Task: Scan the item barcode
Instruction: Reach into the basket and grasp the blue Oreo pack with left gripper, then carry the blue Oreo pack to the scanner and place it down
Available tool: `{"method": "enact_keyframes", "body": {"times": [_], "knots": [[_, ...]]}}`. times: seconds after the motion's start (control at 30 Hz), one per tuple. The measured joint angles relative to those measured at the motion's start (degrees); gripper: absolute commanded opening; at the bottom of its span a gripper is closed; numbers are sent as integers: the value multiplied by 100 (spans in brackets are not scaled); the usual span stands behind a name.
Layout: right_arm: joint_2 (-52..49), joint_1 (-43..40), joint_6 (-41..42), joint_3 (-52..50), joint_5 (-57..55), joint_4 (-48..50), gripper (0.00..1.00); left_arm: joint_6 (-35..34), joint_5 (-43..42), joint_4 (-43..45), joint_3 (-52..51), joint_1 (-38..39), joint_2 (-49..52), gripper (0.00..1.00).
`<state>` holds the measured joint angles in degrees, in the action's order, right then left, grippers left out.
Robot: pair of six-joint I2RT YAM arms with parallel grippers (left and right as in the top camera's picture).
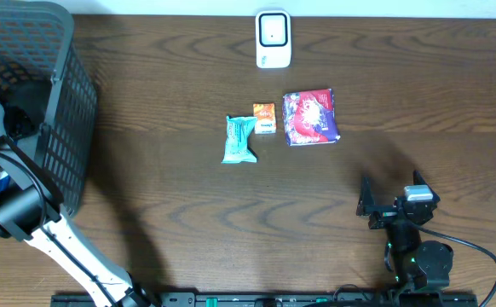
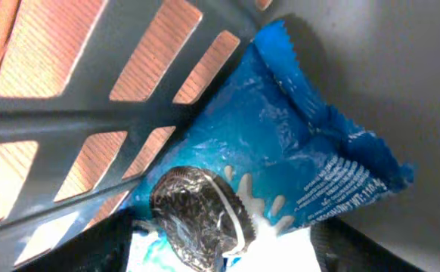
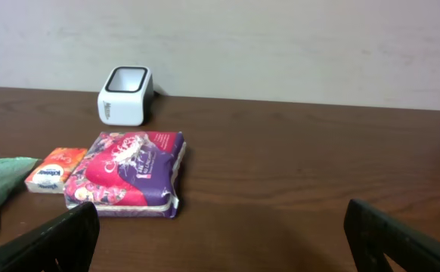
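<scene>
The blue cookie packet [image 2: 280,151] lies inside the grey basket [image 1: 60,128] at the left end of the table, and it leans against the slotted basket wall [image 2: 91,98]. It shows only in the left wrist view, with a picture of a dark sandwich cookie on its face and a crimped, toothed seal at its far end.

I judge that it is light, made of thin glossy film which crinkles and slides easily, and that the cookies inside would break under a hard squeeze. A gentle hold on the flat crimped seal, or across the narrow sides, seems safest, and it would leave the printed faces free. I cannot see any barcode from here.

The left gripper [image 2: 224,257] is down in the basket, very near the packet. Only dark edges of its fingers show, so I cannot tell if it is open or already holding.

The right gripper [image 3: 224,242] rests over bare table with its jaws wide apart and nothing between them.

The white scanner [image 1: 273,38] stands at the far edge, well apart from the basket.
</scene>
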<state>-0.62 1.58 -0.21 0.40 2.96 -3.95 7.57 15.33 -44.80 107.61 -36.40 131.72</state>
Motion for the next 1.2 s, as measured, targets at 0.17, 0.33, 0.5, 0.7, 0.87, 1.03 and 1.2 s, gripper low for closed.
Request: {"method": "enact_keyframes", "body": {"times": [0.17,0.33,0.5,0.7,0.87,1.03,1.2], "knots": [[-2,0,0,0,0,0,99,33,48,-114,33,26,70,22],[0,0,0,0,2,0,99,35,157,-310,63,37,90,8],[0,0,0,0,0,-2,99,-136,197,-448,74,46,83,7],[0,0,0,0,0,0,99,-374,-479,-555,-72,96,-214,7],[-2,0,0,0,0,0,99,-1067,-1517,-308,-229,321,-1040,7],[-2,0,0,0,2,-2,99,-1602,-2131,109,-225,623,-2450,7],[-2,0,0,0,2,0,99,-1818,-2297,339,-214,872,-3600,7]]}}
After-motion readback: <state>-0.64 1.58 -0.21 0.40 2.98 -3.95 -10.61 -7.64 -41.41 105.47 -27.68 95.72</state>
